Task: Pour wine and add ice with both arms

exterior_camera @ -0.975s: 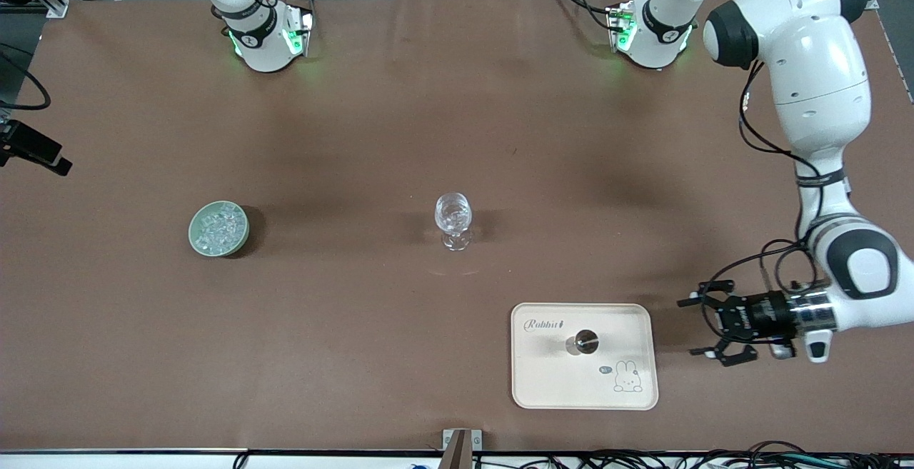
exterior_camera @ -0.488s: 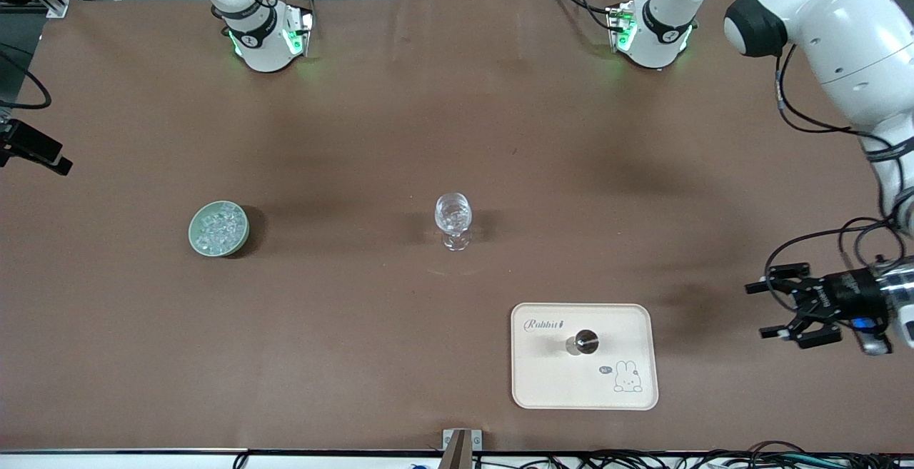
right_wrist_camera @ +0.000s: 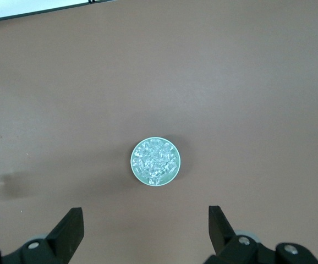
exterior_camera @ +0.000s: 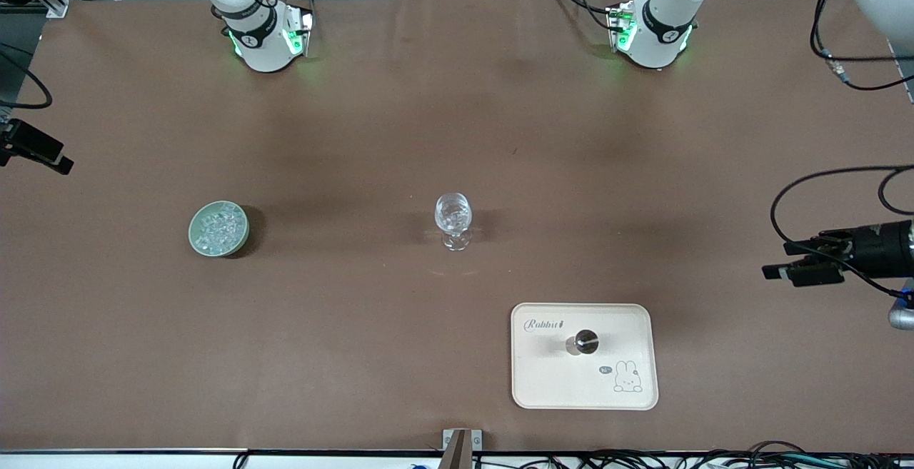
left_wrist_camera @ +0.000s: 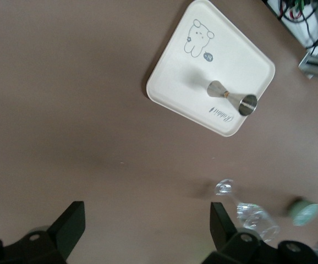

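Observation:
A clear stemmed glass [exterior_camera: 453,220] [left_wrist_camera: 247,212] stands mid-table. Ice fills a small green bowl [exterior_camera: 218,228] [right_wrist_camera: 154,162] toward the right arm's end. A steel jigger [exterior_camera: 584,342] [left_wrist_camera: 231,98] stands on the cream rabbit tray [exterior_camera: 543,383] [left_wrist_camera: 225,60], nearer the front camera than the glass. My left gripper [exterior_camera: 777,260] [left_wrist_camera: 146,225] hangs open and empty at the left arm's end of the table, away from the tray. My right gripper [right_wrist_camera: 145,228] is open and empty, high above the table beside the ice bowl; the front view shows it at the left edge. Wine is out of view.
Both arm bases [exterior_camera: 264,33] [exterior_camera: 653,30] stand along the table's edge farthest from the front camera. My right gripper [exterior_camera: 32,146] juts in at the right arm's end. Cables [exterior_camera: 643,458] and a metal bracket [exterior_camera: 460,444] line the nearest edge.
The left arm has swung away from beside the tray toward its end of the table, and its gripper has turned side-on, still open. Glass, bowl, tray and jigger have not moved.

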You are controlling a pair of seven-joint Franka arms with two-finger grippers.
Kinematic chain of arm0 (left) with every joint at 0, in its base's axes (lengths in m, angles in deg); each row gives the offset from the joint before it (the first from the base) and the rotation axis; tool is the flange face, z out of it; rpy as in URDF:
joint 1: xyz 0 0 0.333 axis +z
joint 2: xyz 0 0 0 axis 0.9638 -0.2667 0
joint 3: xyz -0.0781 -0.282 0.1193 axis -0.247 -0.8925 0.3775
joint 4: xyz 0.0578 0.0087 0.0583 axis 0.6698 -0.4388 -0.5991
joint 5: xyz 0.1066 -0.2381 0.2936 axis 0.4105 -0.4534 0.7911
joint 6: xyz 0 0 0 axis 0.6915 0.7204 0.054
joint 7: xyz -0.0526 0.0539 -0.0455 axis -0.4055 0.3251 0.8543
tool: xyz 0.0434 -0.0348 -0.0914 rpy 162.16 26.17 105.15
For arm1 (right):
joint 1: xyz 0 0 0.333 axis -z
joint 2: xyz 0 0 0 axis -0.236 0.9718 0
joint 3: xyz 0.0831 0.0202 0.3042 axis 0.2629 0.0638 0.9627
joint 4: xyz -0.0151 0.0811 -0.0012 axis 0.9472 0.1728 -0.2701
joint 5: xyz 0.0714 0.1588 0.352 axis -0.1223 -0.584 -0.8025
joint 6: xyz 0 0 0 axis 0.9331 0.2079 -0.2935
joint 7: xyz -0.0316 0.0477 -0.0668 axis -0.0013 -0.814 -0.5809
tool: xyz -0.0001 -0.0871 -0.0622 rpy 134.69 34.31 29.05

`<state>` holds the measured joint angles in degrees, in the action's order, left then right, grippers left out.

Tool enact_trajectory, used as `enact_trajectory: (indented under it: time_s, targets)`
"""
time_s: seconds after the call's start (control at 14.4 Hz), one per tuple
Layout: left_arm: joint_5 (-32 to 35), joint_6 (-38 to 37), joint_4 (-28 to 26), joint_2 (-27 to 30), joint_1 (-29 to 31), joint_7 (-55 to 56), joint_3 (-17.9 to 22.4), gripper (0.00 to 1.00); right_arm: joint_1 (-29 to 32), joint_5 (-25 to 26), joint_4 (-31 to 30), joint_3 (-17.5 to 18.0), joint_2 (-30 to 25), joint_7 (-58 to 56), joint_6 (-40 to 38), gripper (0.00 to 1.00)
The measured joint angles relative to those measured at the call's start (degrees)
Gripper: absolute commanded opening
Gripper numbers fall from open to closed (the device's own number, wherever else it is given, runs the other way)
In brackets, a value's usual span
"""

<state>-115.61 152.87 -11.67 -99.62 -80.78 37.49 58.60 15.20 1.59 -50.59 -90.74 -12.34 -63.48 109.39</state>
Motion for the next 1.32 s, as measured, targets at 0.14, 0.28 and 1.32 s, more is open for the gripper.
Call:
enact_trajectory:
  time_s: [0.14, 0.28, 1.32]
  targets:
    - [13.4, 0.9, 0.0, 4.7, 1.2, -0.4, -9.8, 1.00, 0.0, 0.0, 0.0, 0.0, 0.0, 0.0, 0.0, 1.00]
    - [21.8, 0.9, -0.3, 7.9, 1.5, -1.1, -16.3, 1.00, 0.0, 0.0, 0.0, 0.0, 0.0, 0.0, 0.0, 1.00]
    - [30.6, 10.3, -27.8, 30.0, 0.7, -0.6, -24.5, 1.00, 0.1, 0.0, 0.0, 0.0, 0.0, 0.0, -0.1, 1.00]
